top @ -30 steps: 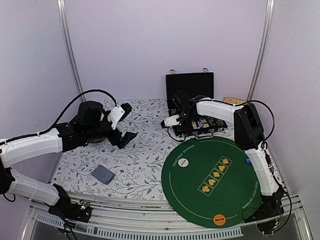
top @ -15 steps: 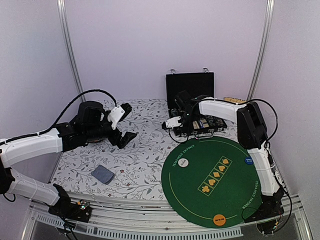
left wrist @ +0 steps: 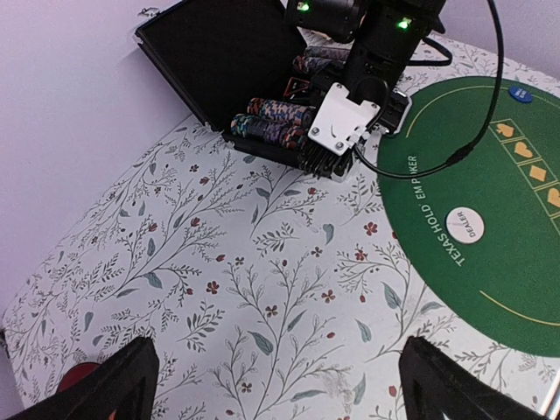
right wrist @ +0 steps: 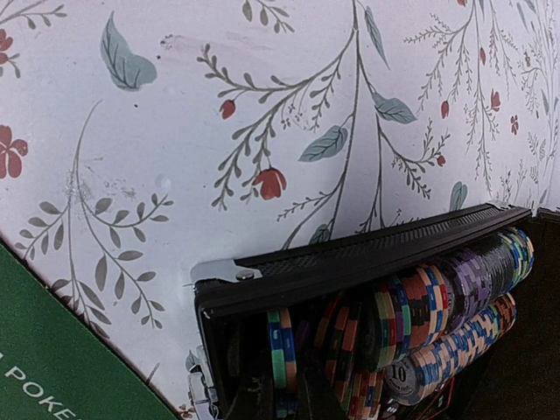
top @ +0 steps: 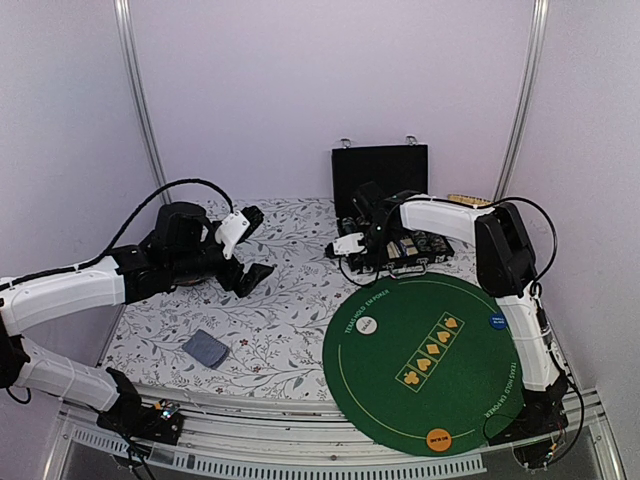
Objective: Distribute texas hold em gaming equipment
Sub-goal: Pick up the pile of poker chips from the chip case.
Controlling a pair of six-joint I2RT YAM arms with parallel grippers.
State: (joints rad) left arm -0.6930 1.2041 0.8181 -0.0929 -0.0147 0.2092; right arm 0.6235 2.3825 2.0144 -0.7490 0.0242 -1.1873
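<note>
The open black case (top: 385,215) holds rows of striped poker chips (right wrist: 455,289). My right gripper (top: 358,250) reaches into the case's near left corner and is shut on a green, blue and orange chip (right wrist: 296,346). On the green felt mat (top: 430,350) lie a white dealer disc (top: 367,324), a blue disc (top: 495,321) and an orange disc (top: 438,437). A blue-grey stack of cards (top: 205,348) rests on the floral cloth at front left. My left gripper (top: 252,250) hangs open over the cloth, holding nothing.
The case's raised lid (left wrist: 236,52) stands against the back wall. A woven tan piece (top: 465,201) sits behind the case on the right. A red round thing (left wrist: 79,378) peeks in beside my left fingers. Floral cloth (left wrist: 262,262) covers the table's left half.
My right gripper's jaws have closed on a chip in the case. The left arm has not moved.
</note>
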